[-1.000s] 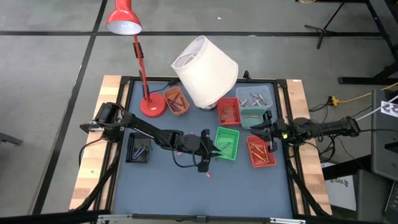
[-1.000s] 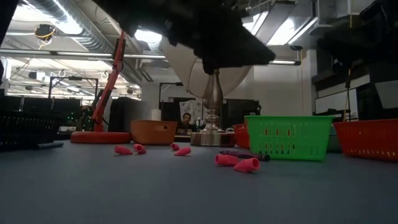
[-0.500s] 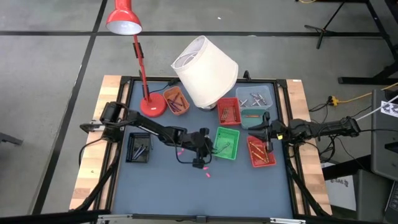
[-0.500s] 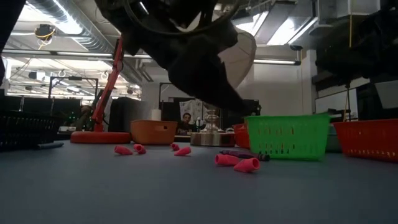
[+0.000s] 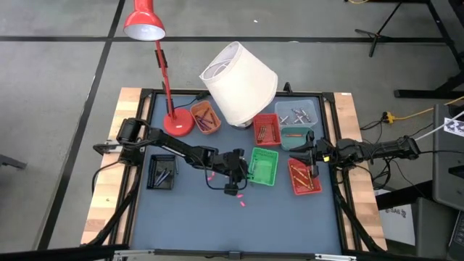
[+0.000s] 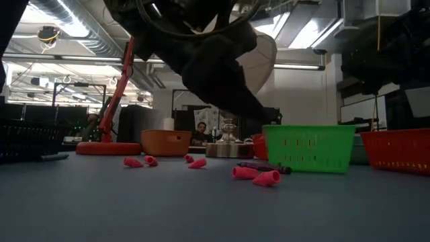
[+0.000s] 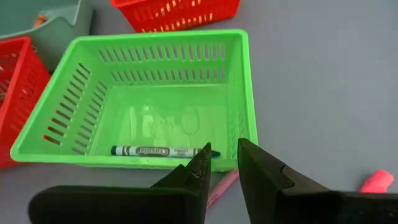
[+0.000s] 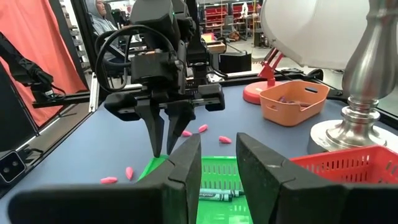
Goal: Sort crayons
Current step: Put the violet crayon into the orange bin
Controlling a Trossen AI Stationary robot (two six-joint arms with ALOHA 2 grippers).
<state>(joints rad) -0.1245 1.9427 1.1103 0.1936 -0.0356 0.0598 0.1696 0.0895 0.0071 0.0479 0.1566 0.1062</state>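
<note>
Over the green tray: your left claw [image 5: 233,174] hangs at its near rim, fingers [image 7: 264,171] a narrow gap apart with nothing between them, so it looks done with a drop or set for the next pick.
Green tray [image 7: 163,93]: one green crayon [image 7: 163,151] lies inside along the near wall; colour matches tray, which is why it sits there.
Loose pieces: pink crayons [image 6: 256,175] lie scattered on the bench [image 5: 188,217] beside the tray, unsorted; one pink stick [image 7: 219,186] lies just outside the wall under your claw.
Right claw [image 5: 312,156]: waits raised between the green tray and the red tray [image 5: 304,177], fingers slightly apart, empty, clear of the left arm's reach.
Other trays: orange tray [image 5: 205,117] and black tray [image 5: 162,172] hold sticks already.
Next, likely: go down for the pink stick.
</note>
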